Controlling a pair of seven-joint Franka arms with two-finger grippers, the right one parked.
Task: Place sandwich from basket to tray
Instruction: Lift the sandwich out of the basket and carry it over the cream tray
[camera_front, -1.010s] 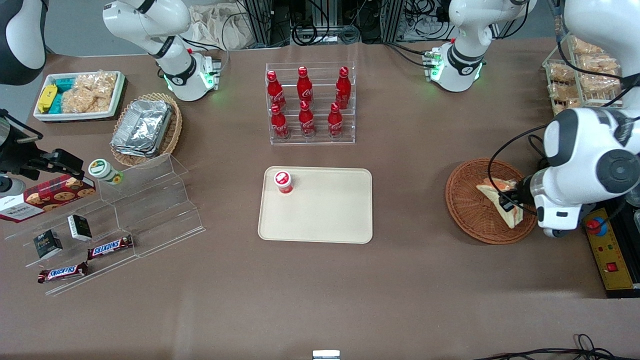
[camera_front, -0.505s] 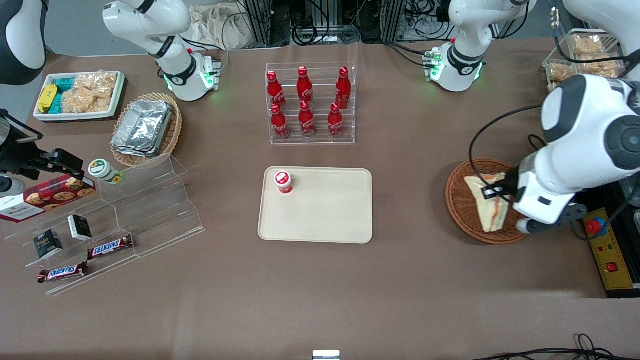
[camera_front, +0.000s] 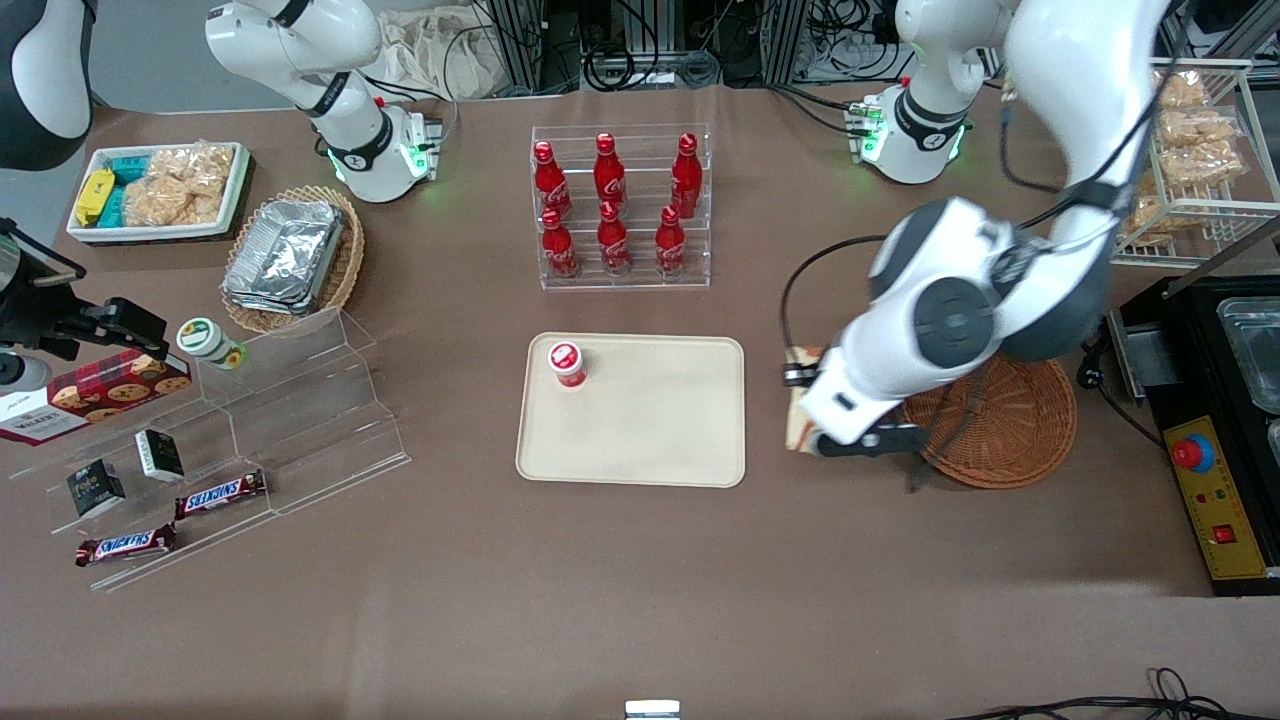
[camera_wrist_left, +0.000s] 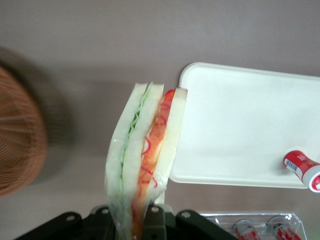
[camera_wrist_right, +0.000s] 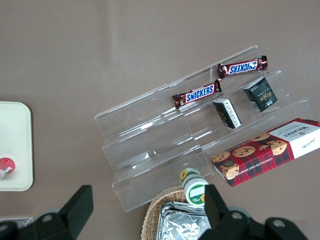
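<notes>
While clamped on the sandwich (camera_wrist_left: 142, 165) at its base, gripper (camera_wrist_left: 132, 225) hangs in the air above bare brown table (camera_front: 640, 590), between tray (camera_front: 650, 440) and basket (camera_front: 1010, 430), fingers pinching the wedge narrow, with its point aimed away from the wrist camera. Shows white bread slices side by side with green filling in one seam and orange-red filling in the other, tip overlapping a rounded corner of the cream tray in the wrist view. In the front view, mostly hidden under the white wrist, only a tan sliver (camera_front: 797, 400) peeking out just beside the tray's edge. Reddish-brown woven basket sitting toward the working arm's end of the table, partly covered by the arm. On the tray, a small red-capped bottle (camera_front: 567, 363) standing near one corner. Farther from the front camera, a clear rack of red bottles (camera_front: 620, 210). Toward the parked arm's end, clear tiered shelves (camera_front: 260, 420) carrying candy bars, small boxes and a cookie box
</notes>
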